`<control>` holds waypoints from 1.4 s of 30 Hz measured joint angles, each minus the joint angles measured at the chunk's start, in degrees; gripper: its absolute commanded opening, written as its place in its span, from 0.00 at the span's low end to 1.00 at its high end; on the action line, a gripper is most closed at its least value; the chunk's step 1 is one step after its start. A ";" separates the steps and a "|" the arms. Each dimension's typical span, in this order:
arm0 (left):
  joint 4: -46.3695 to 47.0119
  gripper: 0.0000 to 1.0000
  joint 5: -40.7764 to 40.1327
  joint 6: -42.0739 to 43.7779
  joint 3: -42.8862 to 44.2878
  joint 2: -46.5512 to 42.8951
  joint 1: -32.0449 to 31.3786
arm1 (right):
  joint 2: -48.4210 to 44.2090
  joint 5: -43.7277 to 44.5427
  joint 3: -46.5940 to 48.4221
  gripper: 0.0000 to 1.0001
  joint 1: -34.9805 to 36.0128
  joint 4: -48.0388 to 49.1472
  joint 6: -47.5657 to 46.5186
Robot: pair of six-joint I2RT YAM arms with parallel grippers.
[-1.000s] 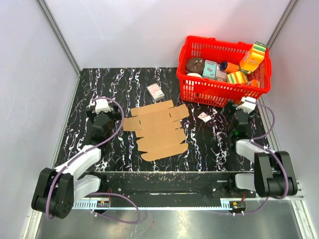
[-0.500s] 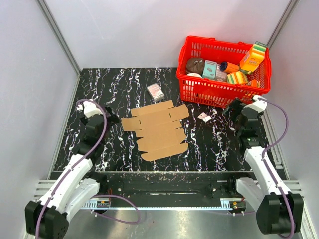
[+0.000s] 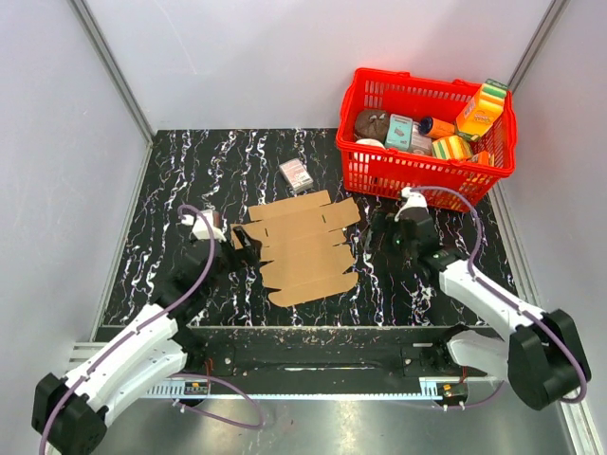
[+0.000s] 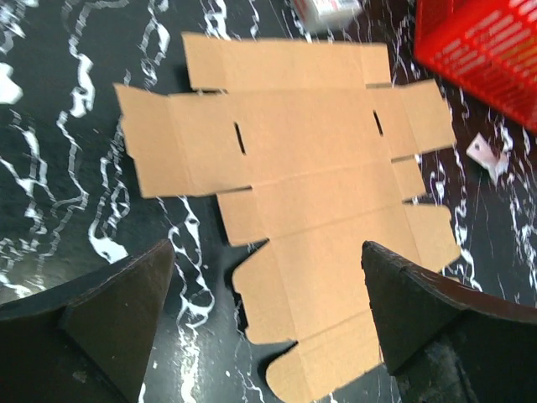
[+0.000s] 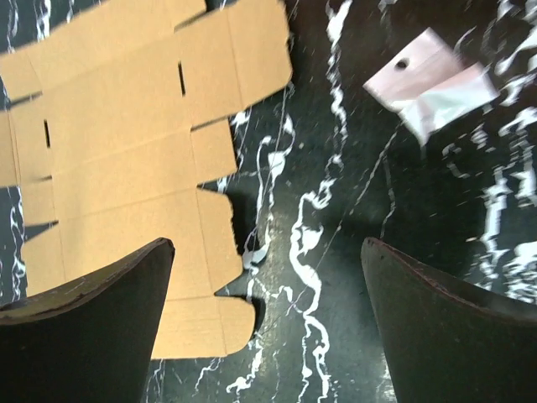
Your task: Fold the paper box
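Hovering both pincers low by the sheet, nothing gripped. Left gripper is spread wide at the left edge of the paper box. Right gripper is spread wide too, just off its right edge.

Box = flat brown die-cut sheet, mid black marbled table. No panel raised, no tab tucked, slots empty.

Progress imo: zero folds done, whole job left, i.e. raise walls, tuck flaps, close.

Small white-pink carton sits just far of the sheet. White packet is on the right, near the red basket. Neither touches the sheet.

Next, prob: pin one edge w/ one pincer, lift a flap w/ the other.
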 measured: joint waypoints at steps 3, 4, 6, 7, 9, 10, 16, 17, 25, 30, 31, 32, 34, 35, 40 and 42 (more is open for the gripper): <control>0.11 0.99 0.48 -1.38 -0.07 2.69 -2.97 | 3.39 -1.20 -0.26 0.89 1.90 0.72 1.31; 0.11 0.99 0.55 -1.77 -0.09 3.48 -3.91 | 4.59 -1.84 -0.46 0.85 2.03 1.60 1.55; 0.15 0.99 0.94 -2.34 -0.13 4.33 -5.14 | 7.17 -3.61 -0.55 0.79 2.10 3.06 1.70; 0.11 0.99 1.07 -2.49 -0.17 4.46 -5.70 | 8.33 -4.39 -0.55 0.74 2.12 3.78 1.70; 0.20 0.99 1.31 -2.62 -0.20 4.55 -6.60 | 11.23 -6.45 -0.55 0.71 2.14 5.68 1.46; 0.20 0.99 1.33 -2.78 -0.20 4.52 -6.88 | 12.35 -7.34 -0.55 0.69 2.16 6.38 1.29; 0.59 0.99 1.38 -3.61 -1.81 3.21 -7.34 | 18.45 -13.57 -0.48 0.69 2.16 11.06 -0.35; 0.52 0.99 1.40 -3.82 -2.03 3.02 -7.37 | 19.69 -14.84 -0.48 0.69 2.16 11.80 -0.61; 0.57 0.99 1.75 -4.50 -2.75 2.23 -7.78 | 26.62 -20.46 1.16 0.63 2.16 17.07 -1.79; 0.52 0.99 1.97 -4.50 -2.78 2.23 -7.93 | 28.92 -22.75 1.84 0.55 2.16 19.34 -2.36; 0.52 0.99 1.97 -4.50 -2.78 2.23 -7.93 | 29.09 -22.99 1.86 0.54 2.16 19.41 -2.43; 0.52 0.99 1.99 -4.50 -2.80 2.23 -7.93 | 29.16 -23.32 1.88 0.55 2.16 19.37 -2.51; 0.52 0.99 1.99 -4.48 -2.80 2.23 -7.93 | 29.16 -23.69 1.88 0.52 2.16 19.17 -2.54; 0.52 0.99 1.99 -4.48 -2.80 2.23 -7.93 | 29.16 -23.74 1.88 0.50 2.16 19.15 -2.54; 0.52 0.99 2.27 -4.48 -2.80 2.43 -7.96 | 29.14 -24.13 1.44 0.40 2.16 18.97 -2.54; 0.52 0.99 2.51 -4.48 -2.80 2.49 -7.98 | 28.98 -24.48 1.03 0.34 2.16 18.91 -2.54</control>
